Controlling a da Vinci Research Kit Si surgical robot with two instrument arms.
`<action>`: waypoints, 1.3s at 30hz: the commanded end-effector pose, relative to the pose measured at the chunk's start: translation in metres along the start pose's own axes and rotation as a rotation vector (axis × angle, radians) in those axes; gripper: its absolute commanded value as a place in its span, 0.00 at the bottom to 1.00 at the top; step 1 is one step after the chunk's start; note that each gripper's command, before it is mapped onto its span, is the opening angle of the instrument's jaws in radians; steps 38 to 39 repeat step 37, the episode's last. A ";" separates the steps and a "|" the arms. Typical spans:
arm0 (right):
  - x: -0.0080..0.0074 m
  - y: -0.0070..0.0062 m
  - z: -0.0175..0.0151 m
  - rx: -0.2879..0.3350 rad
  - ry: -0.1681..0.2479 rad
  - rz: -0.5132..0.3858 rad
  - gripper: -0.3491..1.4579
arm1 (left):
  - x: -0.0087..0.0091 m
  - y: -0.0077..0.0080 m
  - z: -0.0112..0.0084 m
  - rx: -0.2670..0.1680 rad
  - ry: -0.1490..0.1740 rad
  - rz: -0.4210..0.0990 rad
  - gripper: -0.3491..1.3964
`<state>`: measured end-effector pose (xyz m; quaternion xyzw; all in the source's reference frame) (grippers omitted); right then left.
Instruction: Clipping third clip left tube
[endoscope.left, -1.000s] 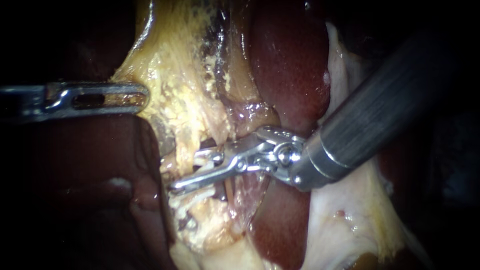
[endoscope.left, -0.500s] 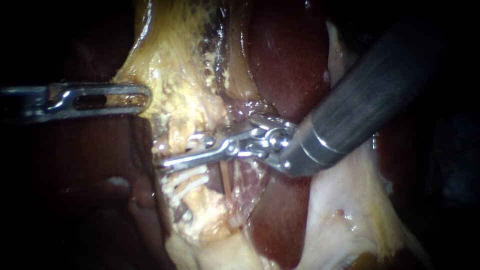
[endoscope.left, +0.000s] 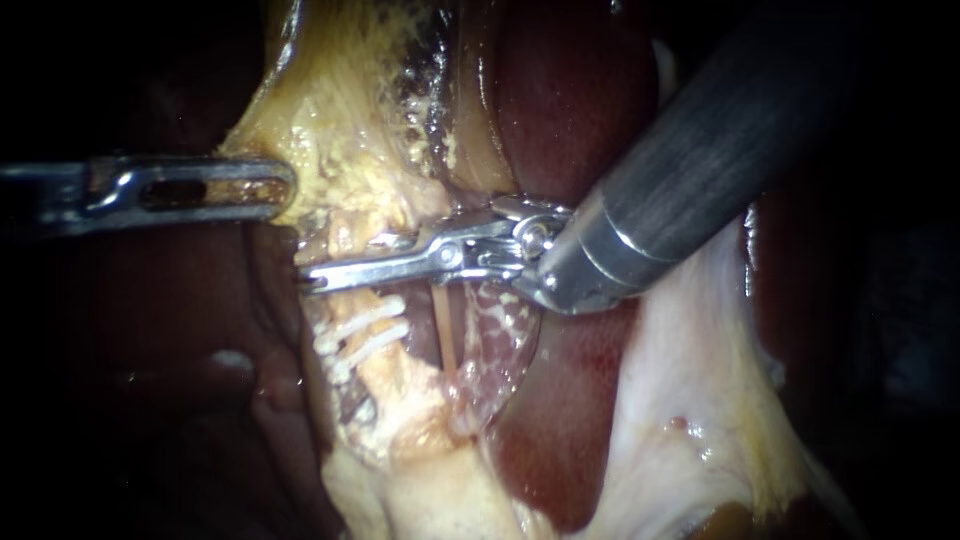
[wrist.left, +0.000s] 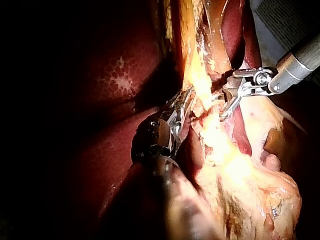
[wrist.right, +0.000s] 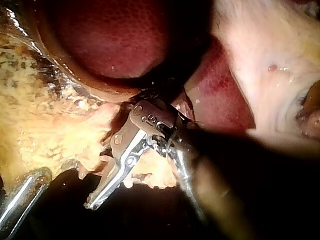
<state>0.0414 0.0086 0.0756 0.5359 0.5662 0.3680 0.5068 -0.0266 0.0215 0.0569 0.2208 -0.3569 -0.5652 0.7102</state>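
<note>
Chiefly: liver (endoscope.left: 575, 120), smooth, dark red. Yellow fatty tissue (endoscope.left: 340, 110), crumbly, pinched by left instrument (endoscope.left: 283, 188)'s slotted steel jaws. Right instrument (endoscope.left: 322, 262), jaws level, tips toward view's left, open around left tube (endoscope.left: 372, 372), which runs upright. Two white ribbed clips (endoscope.left: 365, 325) just beneath.

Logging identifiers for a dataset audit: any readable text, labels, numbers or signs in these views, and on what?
No text here can be quoted.
On the right instrument, a stamped mark shows in the right wrist view: too small and blurred to read.
On the left instrument: no marking shows.
On the liver and the clips: no text, labels or signs.
</note>
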 end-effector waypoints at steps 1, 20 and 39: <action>0.0000 0.0000 -0.0001 0.001 0.000 -0.001 0.49 | 0.0000 0.0001 0.0001 0.000 -0.001 -0.001 0.00; -0.0003 0.0005 -0.0014 0.013 -0.026 -0.023 0.00 | -0.0001 0.0009 -0.0001 -0.009 -0.006 -0.003 0.00; -0.0004 0.0005 -0.0015 0.023 -0.028 -0.060 0.00 | -0.0001 0.0009 -0.0001 -0.009 -0.006 -0.003 0.00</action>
